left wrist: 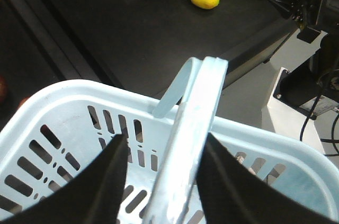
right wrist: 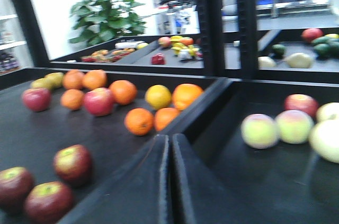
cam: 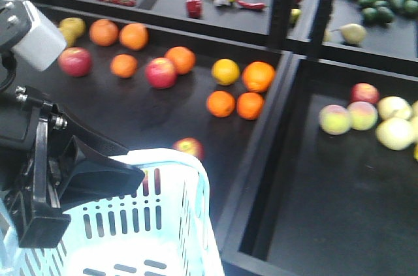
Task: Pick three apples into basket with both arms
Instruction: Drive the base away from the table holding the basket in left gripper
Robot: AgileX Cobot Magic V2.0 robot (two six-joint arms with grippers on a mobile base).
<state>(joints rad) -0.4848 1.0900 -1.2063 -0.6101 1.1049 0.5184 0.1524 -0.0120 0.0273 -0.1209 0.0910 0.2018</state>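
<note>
Three dark red apples (right wrist: pixel 72 163) (right wrist: pixel 13 186) (right wrist: pixel 47 200) lie on the black shelf at the lower left of the right wrist view. The front view shows only one of them, just behind the basket (cam: pixel 176 157); the others are hidden. My left gripper (left wrist: pixel 164 136) has the basket's pale blue handle (left wrist: pixel 193 113) running between its fingers. The basket (left wrist: pixel 69 89) hangs empty off the shelf's front edge. The left gripper (cam: pixel 98 181) stands over the basket's middle. My right gripper (right wrist: pixel 169 136) is shut and empty, to the right of the apples.
Oranges (cam: pixel 221 103) and brighter red apples (cam: pixel 160 72) lie further back on the same shelf. A black divider (cam: pixel 281 113) separates the right bin, which holds pale green-pink apples (cam: pixel 346 118). Peppers and other produce sit on the upper shelf (cam: pixel 215 8).
</note>
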